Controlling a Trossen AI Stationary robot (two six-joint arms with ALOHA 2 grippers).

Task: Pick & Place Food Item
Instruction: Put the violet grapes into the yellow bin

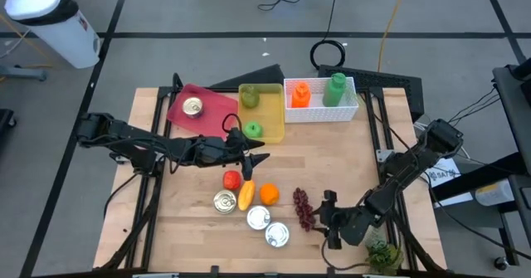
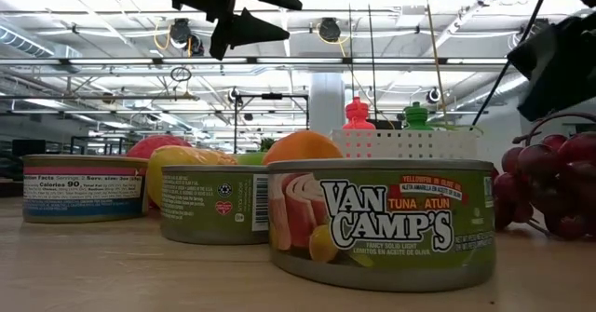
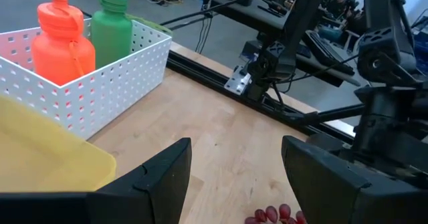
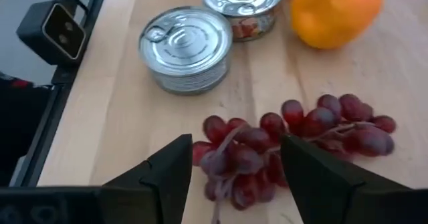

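A bunch of dark red grapes [image 1: 304, 208] [image 4: 294, 136] lies flat on the wooden table near its front edge. My right gripper [image 1: 326, 220] [image 4: 234, 187] hovers open just right of it. Its fingers point at the bunch, whose near end lies between and ahead of the fingertips, and I see no touch. An orange [image 1: 269, 194], a yellow fruit [image 1: 246, 196] and a tomato [image 1: 231, 179] rest left of the grapes. My left gripper [image 1: 254, 157] [image 3: 234, 184] hangs open above the table's middle, holding nothing.
Three tins [image 1: 224, 202] [image 1: 258, 217] [image 1: 277, 235] stand near the front edge. At the back are a yellow tray [image 1: 267, 119] with green fruit, a red plate [image 1: 211, 110] with a tin, and a white basket [image 1: 348, 110] with two bottles. Bare wood lies between basket and grapes.
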